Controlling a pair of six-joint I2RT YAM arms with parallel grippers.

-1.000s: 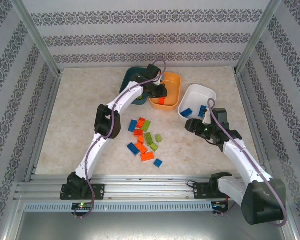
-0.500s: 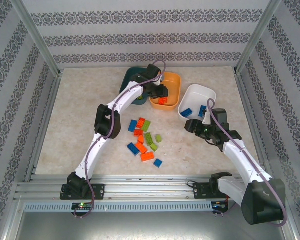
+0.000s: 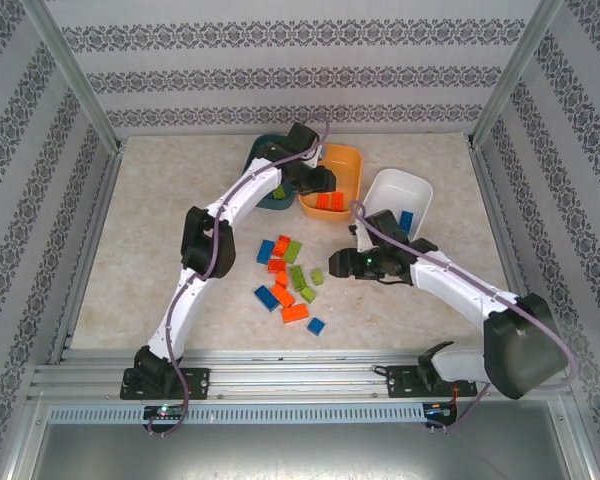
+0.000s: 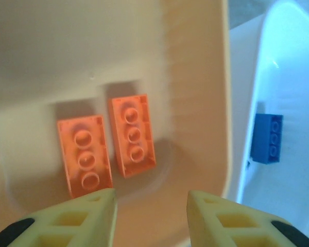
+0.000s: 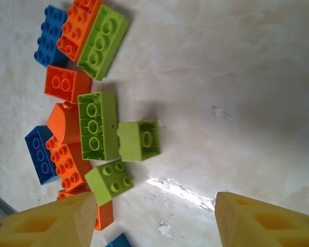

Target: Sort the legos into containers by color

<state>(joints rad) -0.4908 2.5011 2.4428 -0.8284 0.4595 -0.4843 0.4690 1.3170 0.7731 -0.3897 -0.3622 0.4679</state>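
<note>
My left gripper hangs open over the orange tray, with nothing between its fingers. Two orange-red bricks lie side by side on the tray floor below it. A blue brick rests in the white tray. My right gripper is open and empty just right of the loose pile. Lime green bricks, orange-red ones and blue ones lie there. The left arm partly hides the dark teal tray.
The three trays stand in a row at the back of the marble-look table. Patterned walls and metal posts close in the table. A single blue brick lies near the front edge.
My right arm has swung left from beside the white tray to the right edge of the pile. The left gripper has stayed over the orange tray.
</note>
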